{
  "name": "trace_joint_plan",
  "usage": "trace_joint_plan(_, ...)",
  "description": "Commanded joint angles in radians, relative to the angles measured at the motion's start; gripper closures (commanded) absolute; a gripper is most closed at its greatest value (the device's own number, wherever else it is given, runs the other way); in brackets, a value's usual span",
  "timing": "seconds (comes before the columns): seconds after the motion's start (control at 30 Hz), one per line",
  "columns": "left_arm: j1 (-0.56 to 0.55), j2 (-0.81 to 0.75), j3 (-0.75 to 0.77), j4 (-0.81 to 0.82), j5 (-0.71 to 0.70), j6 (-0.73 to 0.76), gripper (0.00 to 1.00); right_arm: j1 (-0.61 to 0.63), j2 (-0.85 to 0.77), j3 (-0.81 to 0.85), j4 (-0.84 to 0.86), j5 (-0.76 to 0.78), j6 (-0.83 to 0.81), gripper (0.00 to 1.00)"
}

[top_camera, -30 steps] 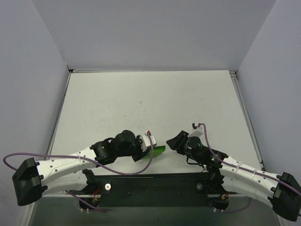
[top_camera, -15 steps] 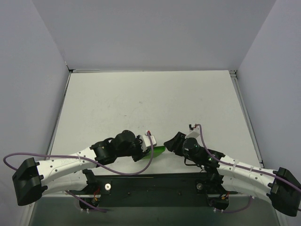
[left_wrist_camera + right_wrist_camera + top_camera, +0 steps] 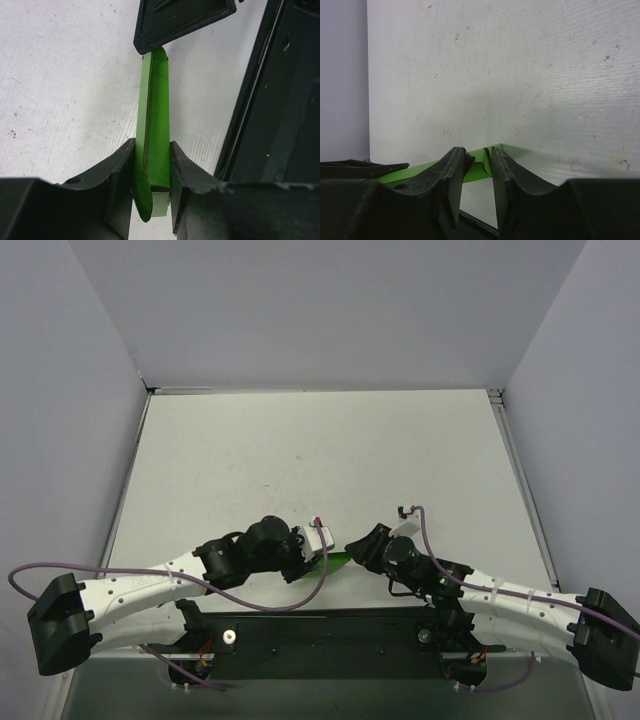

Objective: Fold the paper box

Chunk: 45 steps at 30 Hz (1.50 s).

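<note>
The paper box [image 3: 339, 560] is a bright green, flattened long card piece held just above the table [image 3: 320, 460] near its front edge. My left gripper [image 3: 318, 552] is shut on its near end; in the left wrist view the box [image 3: 156, 115] runs away between both fingers [image 3: 120, 170], with a rounded flap hanging below. My right gripper [image 3: 356, 544] meets the box's far end from the right. In the right wrist view its fingertips [image 3: 460, 160] stand on either side of the box's end [image 3: 481, 172], pressing a small flap, with no gap showing.
The black base plate [image 3: 320, 625] of both arms lies right in front of the box, along the table's near edge, and shows as a dark bar [image 3: 280, 100] in the left wrist view. Purple cables [image 3: 300, 605] loop off each arm. Grey walls enclose the table.
My right gripper has slid left up to the box's end, and its jaws have narrowed onto it. The left gripper and the box have stayed put.
</note>
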Motion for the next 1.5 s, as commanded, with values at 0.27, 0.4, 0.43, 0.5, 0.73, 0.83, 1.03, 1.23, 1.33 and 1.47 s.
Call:
trace_joint_plan(0.27, -0.002, 0.028, 0.019, -0.051, -0.019, -0.024, 1.0, 0.093, 0.074, 0.004, -0.059, 0.039, 0.057, 0.86)
trace_joint_plan(0.4, 0.012, 0.028, 0.02, -0.047, -0.006, -0.029, 1.0, 0.113, 0.105, 0.004, -0.06, 0.042, 0.061, 0.88)
trace_joint_plan(0.43, 0.013, 0.027, 0.022, -0.047, -0.003, -0.03, 1.0, 0.122, 0.119, 0.005, -0.059, 0.046, 0.061, 0.88)
trace_joint_plan(0.5, 0.024, 0.022, 0.02, -0.046, 0.001, -0.033, 1.0, 0.127, 0.14, 0.01, -0.066, 0.045, 0.064, 0.91)
trace_joint_plan(0.73, 0.061, -0.004, 0.019, -0.035, 0.049, -0.04, 1.0, 0.145, 0.145, 0.031, -0.109, 0.066, 0.058, 0.92)
trace_joint_plan(0.83, 0.069, -0.022, 0.017, -0.029, 0.096, -0.038, 1.0, 0.145, 0.133, 0.045, -0.123, 0.077, 0.028, 0.87)
trace_joint_plan(1.03, 0.105, -0.084, 0.013, -0.017, 0.239, -0.038, 1.0, 0.109, -0.067, 0.175, -0.409, 0.17, -0.159, 0.55)
trace_joint_plan(1.23, 0.2, -0.076, 0.034, 0.014, 0.499, -0.09, 1.0, 0.017, -0.257, 0.286, -0.505, -0.038, -0.556, 0.18)
trace_joint_plan(1.33, 0.265, -0.044, 0.043, 0.049, 0.653, -0.142, 1.0, 0.093, -0.234, 0.336, -0.549, -0.095, -0.75, 0.13)
trace_joint_plan(1.47, 0.277, -0.012, 0.081, 0.042, 0.748, -0.174, 1.0, 0.26, -0.135, 0.375, -0.544, 0.009, -0.908, 0.07)
